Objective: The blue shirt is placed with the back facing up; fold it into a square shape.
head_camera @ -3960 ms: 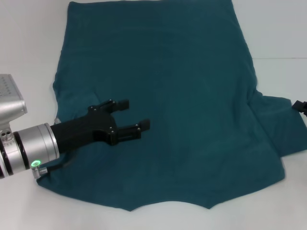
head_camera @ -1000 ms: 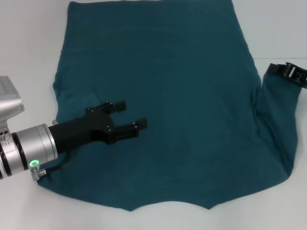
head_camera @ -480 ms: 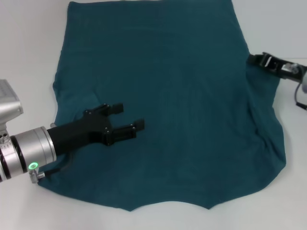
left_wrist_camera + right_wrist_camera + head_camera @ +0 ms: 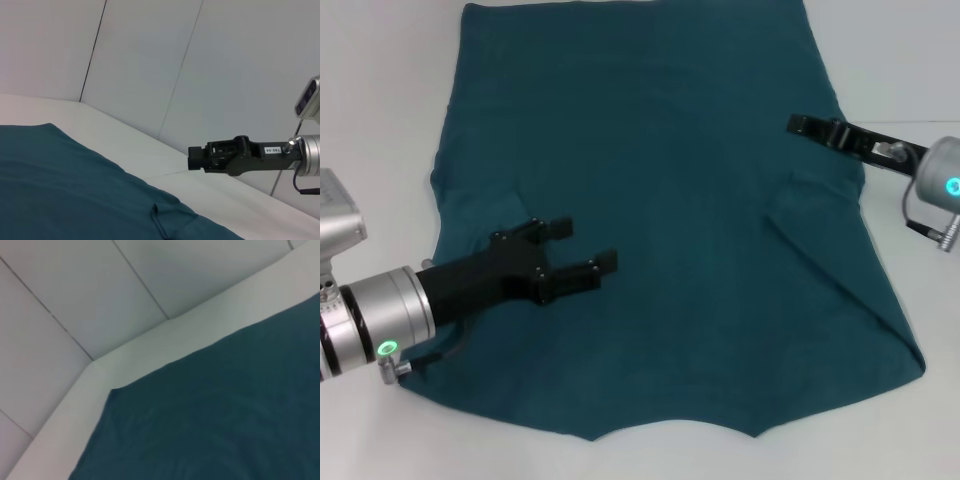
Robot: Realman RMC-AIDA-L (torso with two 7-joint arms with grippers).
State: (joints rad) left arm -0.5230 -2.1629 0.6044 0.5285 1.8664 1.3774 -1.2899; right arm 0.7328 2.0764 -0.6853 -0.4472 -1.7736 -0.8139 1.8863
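Both end effectors, left [image 4: 582, 250] and right [image 4: 798, 124], hover over the blue shirt [image 4: 670, 170].

A white bench [image 4: 380, 120] is seen along the left, right and lower edges of the head view. Behind it, a pale panelled wall [image 4: 150, 60] with thin dark seams is shown across the upper part of both wrist views.

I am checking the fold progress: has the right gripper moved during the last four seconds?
Yes. The right gripper has moved from the table's right edge inward over the blue shirt, toward the robot's left, carrying the sleeve inward.
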